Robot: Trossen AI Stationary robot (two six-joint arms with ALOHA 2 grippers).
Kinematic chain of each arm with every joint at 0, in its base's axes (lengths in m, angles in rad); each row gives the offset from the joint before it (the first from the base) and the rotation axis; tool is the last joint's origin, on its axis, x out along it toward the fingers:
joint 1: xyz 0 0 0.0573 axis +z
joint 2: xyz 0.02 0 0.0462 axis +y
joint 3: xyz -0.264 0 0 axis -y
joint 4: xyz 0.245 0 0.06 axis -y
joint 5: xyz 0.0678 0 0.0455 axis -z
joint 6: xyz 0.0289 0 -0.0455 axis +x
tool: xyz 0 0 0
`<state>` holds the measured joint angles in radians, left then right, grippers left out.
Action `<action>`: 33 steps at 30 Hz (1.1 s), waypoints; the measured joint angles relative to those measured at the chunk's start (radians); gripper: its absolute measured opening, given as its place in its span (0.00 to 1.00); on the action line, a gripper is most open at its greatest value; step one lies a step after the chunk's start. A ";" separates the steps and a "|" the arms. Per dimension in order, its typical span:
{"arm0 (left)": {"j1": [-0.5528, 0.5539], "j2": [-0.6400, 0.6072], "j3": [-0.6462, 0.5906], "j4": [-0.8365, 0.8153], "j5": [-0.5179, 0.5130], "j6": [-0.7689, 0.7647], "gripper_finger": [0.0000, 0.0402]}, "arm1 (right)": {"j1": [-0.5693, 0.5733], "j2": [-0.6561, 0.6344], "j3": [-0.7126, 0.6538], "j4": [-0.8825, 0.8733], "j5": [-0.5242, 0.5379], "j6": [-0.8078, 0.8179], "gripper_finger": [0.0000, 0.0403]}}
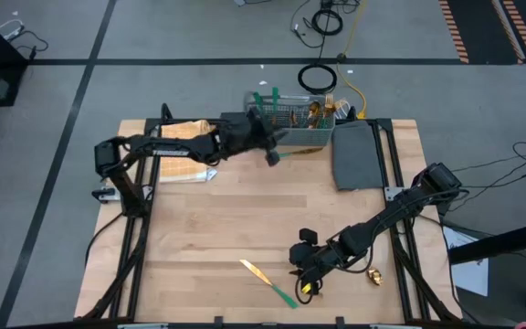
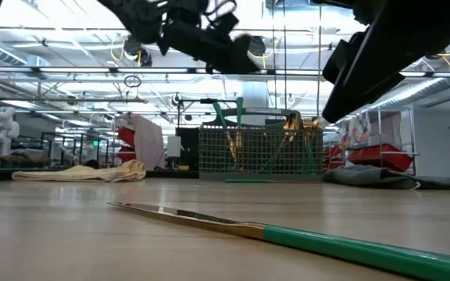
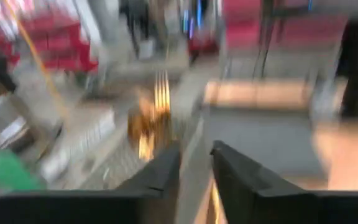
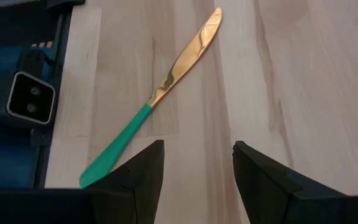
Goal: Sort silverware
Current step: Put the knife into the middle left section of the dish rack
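Nearest the camera in the low view we record one knife (image 2: pixel 287 231), gold blade and teal-green handle, lying flat on the wooden worktop (image 1: pixel 245 219) near its front edge.

Right pincer (image 4: pixel 197 168): we find it low over the front of the worktop, right of centre, fingers (image 4: pixel 143 169) parted with bare wood between them and nothing in their hold. The knife (image 4: pixel 160 93) lies just ahead of it, apart from both fingers; from overhead it sits just to the left of that pincer (image 1: pixel 304 274). A small gold item (image 1: pixel 373 274) lies on the wood to the pincer's right; we cannot tell what it is.

Left pincer (image 3: pixel 194 162): we find it raised at the back of the worktop, beside the grey slotted basket (image 1: pixel 290 117). Its fingers (image 3: pixel 163 171) stand a narrow gap apart, and we see nothing between them. The wrist view is blurred.

Basket contents: several gold-and-teal pieces (image 2: pixel 291 129) stand upright inside, heads up, some handles (image 1: pixel 272 96) showing green above the rim. One teal handle (image 2: pixel 248 179) lies on the worktop at the basket's foot.

Other items: a tan cloth (image 1: pixel 183 137) at back left, partly under the left arm; a grey pad (image 1: pixel 356 155) to the right of the basket.
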<state>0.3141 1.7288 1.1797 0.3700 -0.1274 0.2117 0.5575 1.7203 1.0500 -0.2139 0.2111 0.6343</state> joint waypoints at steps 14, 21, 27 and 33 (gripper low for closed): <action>0.066 0.223 0.246 -0.514 -0.139 -0.057 0.01 | 0.005 0.000 0.000 0.007 0.000 0.009 0.45; 0.143 0.395 0.501 -0.854 0.012 -0.128 0.00 | 0.013 0.000 0.000 0.002 -0.002 0.012 0.45; 0.154 0.443 0.621 -1.026 0.123 -0.127 0.00 | 0.014 0.000 0.000 0.001 -0.003 0.011 0.45; 0.090 0.333 0.644 -1.267 0.374 -0.144 0.00 | -0.004 0.000 0.001 -0.066 0.113 0.032 0.45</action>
<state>0.4043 2.0618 1.8233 -0.8975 0.2470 0.0676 0.5534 1.7203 1.0512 -0.2796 0.3243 0.6664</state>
